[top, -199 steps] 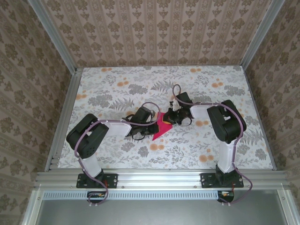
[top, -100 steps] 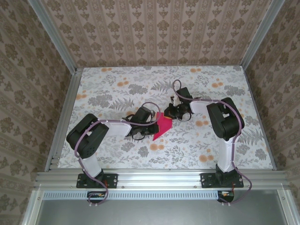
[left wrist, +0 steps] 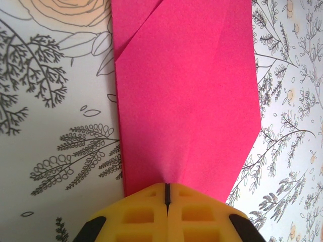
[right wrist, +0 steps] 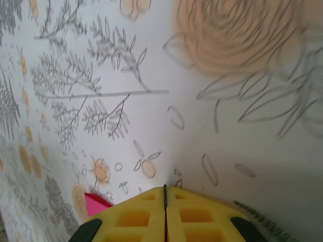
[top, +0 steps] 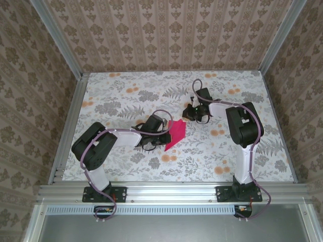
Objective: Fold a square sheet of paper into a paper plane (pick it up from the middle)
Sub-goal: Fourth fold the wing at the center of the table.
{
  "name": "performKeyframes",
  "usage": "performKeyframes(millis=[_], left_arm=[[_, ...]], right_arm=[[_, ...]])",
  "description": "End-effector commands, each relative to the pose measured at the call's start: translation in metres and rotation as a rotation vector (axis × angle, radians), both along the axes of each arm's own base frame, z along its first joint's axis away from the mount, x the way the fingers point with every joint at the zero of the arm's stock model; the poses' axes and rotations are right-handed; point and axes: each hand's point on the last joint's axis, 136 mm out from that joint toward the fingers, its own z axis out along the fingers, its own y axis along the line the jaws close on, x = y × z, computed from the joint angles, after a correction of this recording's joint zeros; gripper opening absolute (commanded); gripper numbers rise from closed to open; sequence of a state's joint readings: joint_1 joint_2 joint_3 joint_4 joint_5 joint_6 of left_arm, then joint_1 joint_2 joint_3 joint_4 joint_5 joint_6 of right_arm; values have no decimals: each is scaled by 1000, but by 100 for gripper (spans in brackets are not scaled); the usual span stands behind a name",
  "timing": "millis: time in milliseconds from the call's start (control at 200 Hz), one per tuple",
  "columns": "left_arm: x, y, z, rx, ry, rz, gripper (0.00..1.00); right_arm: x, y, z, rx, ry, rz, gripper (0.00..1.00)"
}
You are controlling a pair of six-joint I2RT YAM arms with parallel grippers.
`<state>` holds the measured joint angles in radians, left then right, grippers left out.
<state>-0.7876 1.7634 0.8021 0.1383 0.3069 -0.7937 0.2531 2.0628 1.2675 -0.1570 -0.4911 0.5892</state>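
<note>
The magenta sheet of paper (top: 176, 134) lies near the table's middle, folded into a long shape with a point toward the near side. In the left wrist view the paper (left wrist: 186, 96) shows layered folds and a crease running into my jaws. My left gripper (top: 162, 135) is at the paper's left edge, its yellow fingers (left wrist: 146, 212) shut on that edge. My right gripper (top: 189, 112) hovers behind and to the right of the paper, apart from it. Its jaws (right wrist: 165, 189) are shut with nothing between them. A corner of the paper (right wrist: 96, 203) peeks past them.
The floral tablecloth (top: 126, 101) covers the table, bounded by an aluminium frame (top: 166, 190) at the near edge and patterned walls on three sides. Both arms' elbows (top: 93, 146) (top: 242, 128) stand above the cloth to either side of the paper.
My right gripper has drawn away from the paper's far right corner, moving back and to the right. The left gripper and the paper have stayed in place.
</note>
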Motion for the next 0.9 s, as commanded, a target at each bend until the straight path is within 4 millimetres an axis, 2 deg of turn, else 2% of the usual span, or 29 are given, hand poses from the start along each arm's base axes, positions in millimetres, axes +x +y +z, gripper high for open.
performKeyframes(millis=[0, 115, 210, 305, 395, 515, 705, 895], left_arm=[[-41, 38, -52, 194, 188, -4, 2], [-41, 38, -53, 190, 186, 0, 2], [-41, 38, -52, 187, 181, 3, 1], [-39, 39, -51, 189, 175, 8, 1], [-38, 38, -51, 184, 175, 8, 1], [-37, 37, -51, 182, 172, 7, 1], [-37, 37, -51, 174, 173, 15, 1], [-36, 35, -46, 160, 158, 11, 1]], right_arm=[[11, -10, 3, -75, -17, -14, 9], [21, -12, 27, -96, -70, -21, 10], [20, -13, 53, -78, -128, -26, 11], [7, -6, 76, -22, -163, -15, 14], [-14, 1, 83, 18, -167, 3, 16], [-43, 18, 80, 71, -138, 41, 17], [-79, 52, 50, 111, -48, 101, 15], [-96, 70, 17, 126, 36, 133, 11]])
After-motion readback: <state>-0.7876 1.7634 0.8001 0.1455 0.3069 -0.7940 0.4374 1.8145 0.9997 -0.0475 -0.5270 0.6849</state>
